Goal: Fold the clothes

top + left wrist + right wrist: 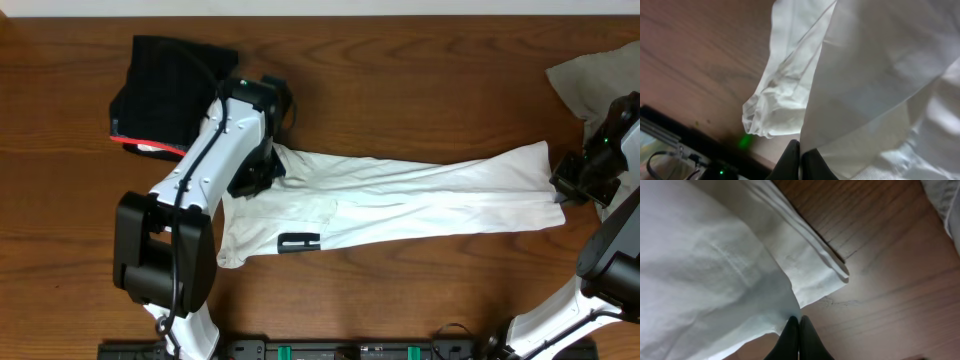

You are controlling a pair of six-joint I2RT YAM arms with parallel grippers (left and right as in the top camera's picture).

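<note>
A white T-shirt [400,200] with a black print [298,242] lies stretched across the middle of the table between both arms. My left gripper [262,172] holds its left end, and in the left wrist view the fingers [800,156] are shut on a fold of the white cloth [875,75]. At the shirt's right end my right gripper [566,188] pinches the fabric edge; the right wrist view shows the dark fingers [798,328] shut on the white cloth [715,270]. A black red-edged garment [165,90] lies at the back left. A grey-beige garment [595,75] lies at the back right.
The wooden table [420,80] shows bare above and below the shirt. A dark rail with green lights [320,350] runs along the front edge. The left arm's base [236,349] stands at the front left, the right arm's base [441,349] at the front right.
</note>
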